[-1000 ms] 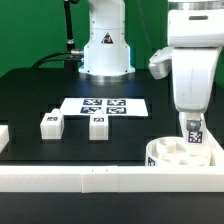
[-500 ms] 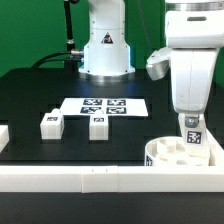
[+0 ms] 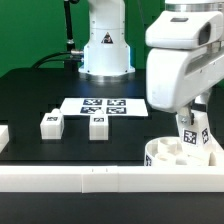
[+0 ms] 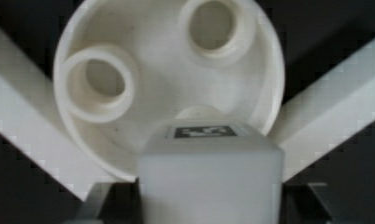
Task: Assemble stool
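Observation:
The round white seat [image 3: 176,156] lies at the front right against the white border rail [image 3: 100,178]; in the wrist view [image 4: 157,90] two of its holes show. My gripper [image 3: 190,122] is shut on a tagged white leg [image 3: 192,134], held upright over the seat's right side, its lower end at or in the seat. The wrist view shows the leg [image 4: 205,170] between my fingers [image 4: 113,198]. Two more legs, one at the left [image 3: 52,123] and one nearer the middle [image 3: 98,127], lie on the black table.
The marker board [image 3: 103,106] lies flat behind the two loose legs. The robot base [image 3: 105,45] stands at the back. A white rail piece [image 3: 3,135] sits at the exterior view's left edge.
My wrist has turned, with the leg tilting slightly in my grip over the seat.

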Robot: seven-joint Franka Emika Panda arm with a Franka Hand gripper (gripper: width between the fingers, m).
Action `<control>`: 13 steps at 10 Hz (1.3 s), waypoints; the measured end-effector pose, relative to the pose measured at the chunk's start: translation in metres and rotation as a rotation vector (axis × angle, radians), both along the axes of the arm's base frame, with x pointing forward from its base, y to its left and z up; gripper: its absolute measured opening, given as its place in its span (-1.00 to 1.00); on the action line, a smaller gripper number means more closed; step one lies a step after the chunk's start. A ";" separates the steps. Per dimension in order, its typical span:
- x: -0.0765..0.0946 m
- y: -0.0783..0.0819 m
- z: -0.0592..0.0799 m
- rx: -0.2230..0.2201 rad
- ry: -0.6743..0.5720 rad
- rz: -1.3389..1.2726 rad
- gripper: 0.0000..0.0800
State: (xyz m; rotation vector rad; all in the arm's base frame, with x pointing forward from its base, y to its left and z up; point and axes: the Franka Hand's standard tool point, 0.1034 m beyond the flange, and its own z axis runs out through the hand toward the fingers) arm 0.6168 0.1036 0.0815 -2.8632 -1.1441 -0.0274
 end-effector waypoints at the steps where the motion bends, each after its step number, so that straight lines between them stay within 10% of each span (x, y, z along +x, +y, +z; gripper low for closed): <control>1: -0.003 0.004 0.000 0.005 -0.010 -0.190 -0.16; 13: -0.007 0.024 -0.001 0.055 0.108 -1.546 -0.16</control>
